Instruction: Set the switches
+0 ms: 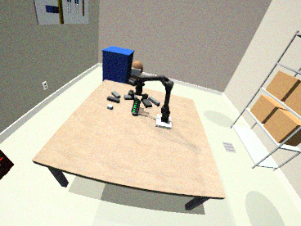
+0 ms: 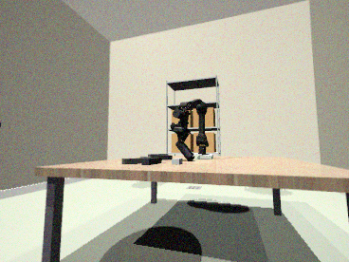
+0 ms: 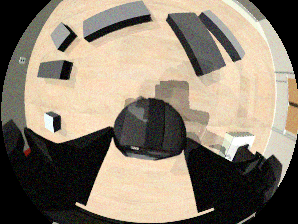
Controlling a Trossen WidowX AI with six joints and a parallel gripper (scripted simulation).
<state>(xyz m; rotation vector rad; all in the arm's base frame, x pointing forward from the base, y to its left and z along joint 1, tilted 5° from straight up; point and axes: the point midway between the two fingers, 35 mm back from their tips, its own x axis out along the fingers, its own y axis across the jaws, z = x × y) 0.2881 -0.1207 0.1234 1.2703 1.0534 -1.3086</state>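
The dark grey controller unit [image 1: 135, 106] [image 2: 184, 149] [image 3: 150, 127] is tilted steeply, its lower end close to the bench top; I cannot tell whether it touches. Its switch face, with green marks in a row, shows toward the top camera, too small to read switch by switch. In the wrist view a rounded dark part of it fills the space between the fingers; no label squares are readable. My gripper [image 1: 137, 97] [image 2: 182, 137] [image 3: 149, 137] is shut on the unit's upper part, one finger against each side.
Several grey modules lie beyond the unit, among them a long one [image 3: 115, 20], a wide one [image 3: 195, 40] and a narrow one [image 3: 223, 34]. A small white block [image 1: 110, 106] [image 2: 176, 161] [image 3: 49, 121] lies to the left. The arm's white base [image 1: 163, 124] stands at the right.
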